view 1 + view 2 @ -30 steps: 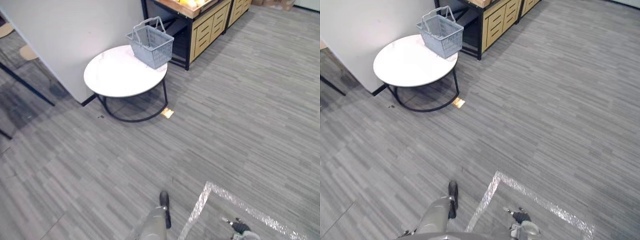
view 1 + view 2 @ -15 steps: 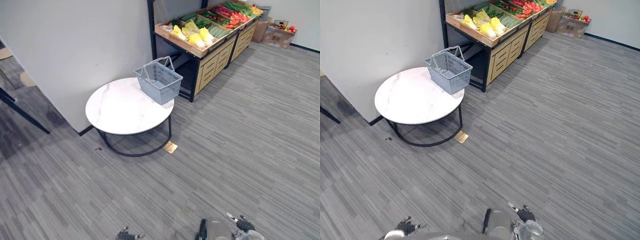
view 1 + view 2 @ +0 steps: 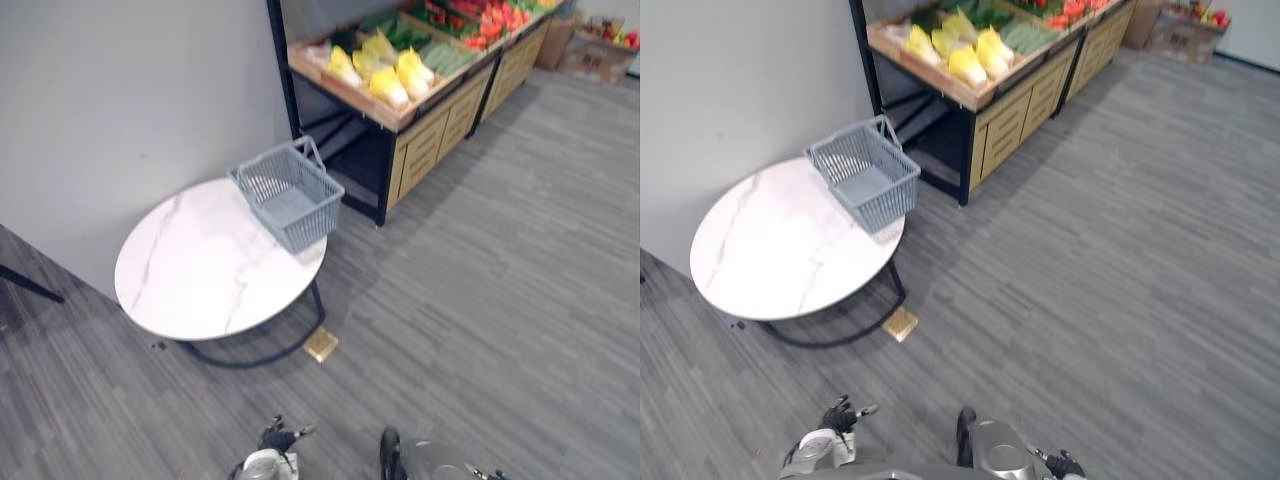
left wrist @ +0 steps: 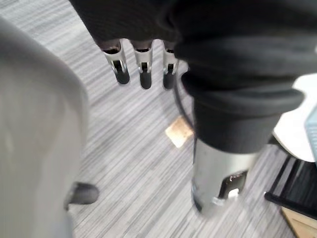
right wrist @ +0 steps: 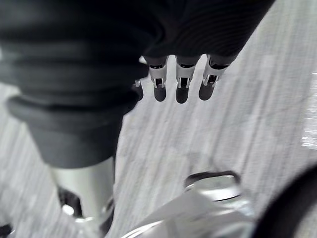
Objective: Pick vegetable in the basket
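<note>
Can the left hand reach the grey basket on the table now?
Probably not yet: the left hand is above table height, apart from the table, and the basket stands at its far edge. Nothing blocks the way.

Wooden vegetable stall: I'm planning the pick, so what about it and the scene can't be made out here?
- Wooden vegetable stall: far end cut off by the top edge, both eye views.
- Red vegetables: too small to name.
- Grey mesh basket: near wall screens part of its floor.
- Right hand: cut by the right eye view's bottom edge.
</note>
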### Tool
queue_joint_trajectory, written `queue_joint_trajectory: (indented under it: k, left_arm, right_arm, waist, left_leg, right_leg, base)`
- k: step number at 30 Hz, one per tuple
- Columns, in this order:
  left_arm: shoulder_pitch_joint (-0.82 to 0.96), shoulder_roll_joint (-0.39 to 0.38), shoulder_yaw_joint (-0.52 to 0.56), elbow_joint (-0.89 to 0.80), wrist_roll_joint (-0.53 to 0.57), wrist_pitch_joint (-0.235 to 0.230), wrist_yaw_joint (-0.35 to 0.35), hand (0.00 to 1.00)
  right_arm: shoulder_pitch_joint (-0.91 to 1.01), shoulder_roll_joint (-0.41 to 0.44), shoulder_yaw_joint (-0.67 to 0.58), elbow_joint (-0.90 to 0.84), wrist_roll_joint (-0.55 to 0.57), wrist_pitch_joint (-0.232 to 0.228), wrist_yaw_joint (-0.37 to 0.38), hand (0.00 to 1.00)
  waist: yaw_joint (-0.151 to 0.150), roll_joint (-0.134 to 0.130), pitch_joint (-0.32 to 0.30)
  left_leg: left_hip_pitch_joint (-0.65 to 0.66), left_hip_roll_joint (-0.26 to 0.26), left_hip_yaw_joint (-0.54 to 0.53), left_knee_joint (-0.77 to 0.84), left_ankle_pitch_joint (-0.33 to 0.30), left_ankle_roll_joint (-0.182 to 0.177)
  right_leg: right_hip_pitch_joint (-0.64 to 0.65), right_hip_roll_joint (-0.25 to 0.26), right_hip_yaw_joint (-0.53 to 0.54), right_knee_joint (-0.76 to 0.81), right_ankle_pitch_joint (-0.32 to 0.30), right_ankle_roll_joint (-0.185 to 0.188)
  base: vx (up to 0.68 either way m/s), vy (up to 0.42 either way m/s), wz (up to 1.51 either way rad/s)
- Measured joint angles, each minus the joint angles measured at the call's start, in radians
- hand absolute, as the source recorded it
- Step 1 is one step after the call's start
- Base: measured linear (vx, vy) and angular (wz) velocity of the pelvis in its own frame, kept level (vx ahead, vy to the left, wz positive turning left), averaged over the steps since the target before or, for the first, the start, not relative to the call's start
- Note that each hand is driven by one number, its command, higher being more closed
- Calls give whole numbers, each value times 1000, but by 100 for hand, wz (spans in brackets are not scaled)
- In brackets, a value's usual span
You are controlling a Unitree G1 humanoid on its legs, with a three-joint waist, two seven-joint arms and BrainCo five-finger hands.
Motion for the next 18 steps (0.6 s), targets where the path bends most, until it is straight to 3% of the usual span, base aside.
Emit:
queue_joint_trajectory:
  k: [2,3,6,7,9,10,11,12,13,14,17,18]
  left_arm:
    - [2,5,25,-24,-8,-3,-5,0]
    - [2,3,27,-42,-9,-8,-14,0]
    - [6,2,46,-57,-8,-8,-21,0]
    - [14,2,56,-58,-2,-7,-20,0]
    - [31,9,53,-50,2,-3,-19,0]
    - [49,29,43,-14,10,6,-18,0]
    - [60,30,36,-1,21,13,-18,0]
    - [82,48,32,22,29,20,-12,0]
    - [92,62,20,25,35,24,-11,0]
    - [99,70,12,28,37,36,-11,0]
    - [108,70,0,46,37,38,-9,0]
    - [108,73,-20,45,38,43,-8,0]
  right_arm:
    - [-9,-10,21,-6,3,-2,-4,0]
    - [-30,-18,27,-5,5,0,-9,0]
    - [-61,-18,61,-17,5,-2,-8,0]
    - [-70,-16,102,-30,5,-7,-7,0]
    - [-67,-19,146,-49,3,-13,-6,0]
    - [-64,-21,177,-47,1,-14,-5,0]
    - [-60,-16,187,-47,0,-14,-3,0]
    - [-56,-2,209,-48,-1,-16,2,0]
    - [-56,3,216,-48,-3,-17,3,0]
    - [-55,12,224,-44,-11,-16,4,0]
    - [-65,16,233,-43,-19,-18,6,0]
    - [-66,17,236,-48,-18,-21,8,0]
  waist:
    - [19,4,3]
    - [36,13,8]
    - [47,10,7]
    - [51,15,2]
    - [54,29,-5]
    - [69,28,-16]
    - [69,25,-26]
    - [69,-9,-45]
    - [68,-21,-52]
    - [70,-46,-60]
    - [75,-43,-57]
    - [67,-37,-55]
  left_leg:
    - [-90,-25,45,-13,-77,29]
    - [-144,-50,106,-117,-141,33]
    - [-187,-103,197,-423,-169,40]
    - [-177,-137,261,-702,-130,49]
    - [-157,-151,341,-923,-59,61]
    - [-132,-162,392,-1004,44,141]
    - [-122,-170,402,-1010,78,176]
    - [-108,-206,389,-1037,70,201]
    - [-100,-226,382,-1056,67,207]
    - [-77,-257,375,-1070,49,207]
    - [27,-265,348,-1069,-21,189]
    - [84,-268,327,-1071,-48,187]
  right_leg:
    - [69,-6,3,-22,-23,3]
    - [120,-15,11,-30,-41,25]
    - [174,-46,34,-58,-73,55]
    - [194,-55,41,-86,-87,72]
    - [221,-47,45,-110,-110,86]
    - [251,-45,57,-110,-141,100]
    - [261,-52,66,-105,-142,100]
    - [240,-76,77,-49,-141,101]
    - [215,-88,84,3,-139,104]
    - [144,-110,117,180,-121,135]
    - [1,-120,180,594,23,377]
    - [-47,-137,165,743,25,378]
  base:
    - [386,-116,-1]
    - [348,-73,-18]
    - [382,32,-26]
    - [410,100,-15]
    - [533,176,-4]
    - [564,191,-2]
    - [580,183,14]
    - [450,140,28]
    - [650,253,52]
    - [536,219,40]
    - [527,161,26]
    - [534,126,27]
